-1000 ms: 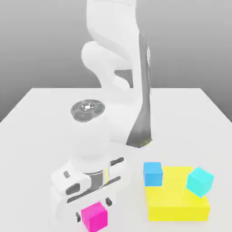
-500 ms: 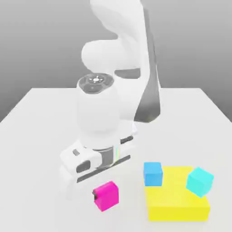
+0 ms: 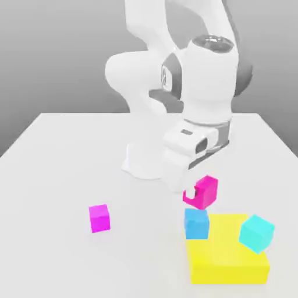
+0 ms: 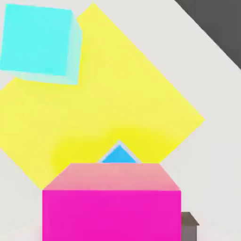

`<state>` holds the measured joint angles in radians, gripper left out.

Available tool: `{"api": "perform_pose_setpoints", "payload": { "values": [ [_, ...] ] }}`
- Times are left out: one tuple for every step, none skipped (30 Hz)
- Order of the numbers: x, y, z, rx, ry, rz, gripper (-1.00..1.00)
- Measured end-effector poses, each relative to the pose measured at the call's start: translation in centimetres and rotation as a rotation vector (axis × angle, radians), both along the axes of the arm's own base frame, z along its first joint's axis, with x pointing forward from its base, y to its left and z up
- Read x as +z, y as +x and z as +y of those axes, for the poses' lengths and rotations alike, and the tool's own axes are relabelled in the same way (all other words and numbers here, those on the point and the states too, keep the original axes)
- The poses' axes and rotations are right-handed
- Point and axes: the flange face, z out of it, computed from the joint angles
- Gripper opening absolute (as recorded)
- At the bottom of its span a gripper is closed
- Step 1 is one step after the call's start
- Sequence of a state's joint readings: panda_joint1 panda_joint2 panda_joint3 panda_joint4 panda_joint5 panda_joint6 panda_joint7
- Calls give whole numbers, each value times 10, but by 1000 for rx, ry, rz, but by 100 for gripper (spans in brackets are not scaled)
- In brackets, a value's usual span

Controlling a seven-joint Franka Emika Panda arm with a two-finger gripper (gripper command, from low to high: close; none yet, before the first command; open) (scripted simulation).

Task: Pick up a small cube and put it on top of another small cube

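My gripper (image 3: pixel 201 193) is shut on a small magenta cube (image 3: pixel 204 191) and holds it in the air, tilted a little, just above the sky-blue cube (image 3: pixel 197 224). In the hand view the held magenta cube (image 4: pixel 111 202) sits close in front, with a dark finger (image 4: pixel 188 225) at its side. Only a tip of the sky-blue cube (image 4: pixel 118 156) peeks out from behind it. A second magenta cube (image 3: pixel 99 217) rests on the table toward the exterior view's left.
A big flat yellow block (image 3: pixel 228 259) lies on the white table (image 3: pixel 52 169) under the sky-blue cube. A paler turquoise cube (image 3: pixel 256 233) sits tilted on it at the exterior view's right; both also appear as the yellow block (image 4: pixel 122 89) and turquoise cube (image 4: pixel 37 42).
The gripper rose from low at the front left and carried the magenta cube up and to the exterior view's right, over the sky-blue cube. The second magenta cube has come into sight.
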<state>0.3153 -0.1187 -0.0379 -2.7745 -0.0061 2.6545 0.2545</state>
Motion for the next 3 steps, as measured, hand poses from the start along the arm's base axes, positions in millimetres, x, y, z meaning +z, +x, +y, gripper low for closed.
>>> {"api": "perform_pose_setpoints", "payload": {
  "values": [
    [-7, -1, 0, 0, -1, 0, 100],
    [-7, -1, 0, 0, -1, 0, 100],
    [-7, -1, 0, 0, -1, 0, 100]
  ]
}}
